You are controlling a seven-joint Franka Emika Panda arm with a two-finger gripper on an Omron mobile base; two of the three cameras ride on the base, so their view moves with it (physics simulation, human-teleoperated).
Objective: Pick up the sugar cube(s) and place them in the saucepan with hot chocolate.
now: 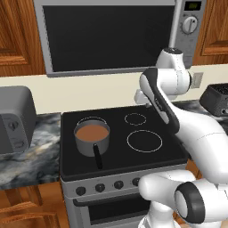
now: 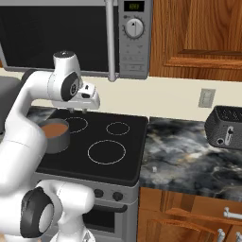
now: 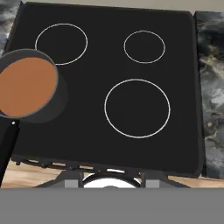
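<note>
Saucepan (brown liquid inside) sits on the stove; pincer opening unclear.

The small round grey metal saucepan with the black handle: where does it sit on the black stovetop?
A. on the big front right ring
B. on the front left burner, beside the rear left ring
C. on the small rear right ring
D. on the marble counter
B: the saucepan stands at the stovetop's front left, overlapping the rear left ring; both right rings lie bare.
</note>
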